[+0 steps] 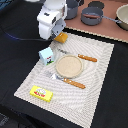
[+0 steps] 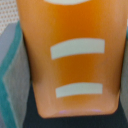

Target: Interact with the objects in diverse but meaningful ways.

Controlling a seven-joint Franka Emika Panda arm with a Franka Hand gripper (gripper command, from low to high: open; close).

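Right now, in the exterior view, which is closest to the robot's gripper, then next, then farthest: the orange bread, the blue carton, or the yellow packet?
From the gripper:
1. Orange bread, right at the gripper.
2. Blue carton, just below on the mat.
3. Yellow packet, on the mat's near corner.

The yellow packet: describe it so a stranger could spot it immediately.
Start at the pale woven placemat with the round tan plate in its middle. Follow the mat to the corner nearest the camera, on the exterior view's left. There lies the yellow packet, flat and rectangular; the other item on that side, the light-blue carton, stands upright.
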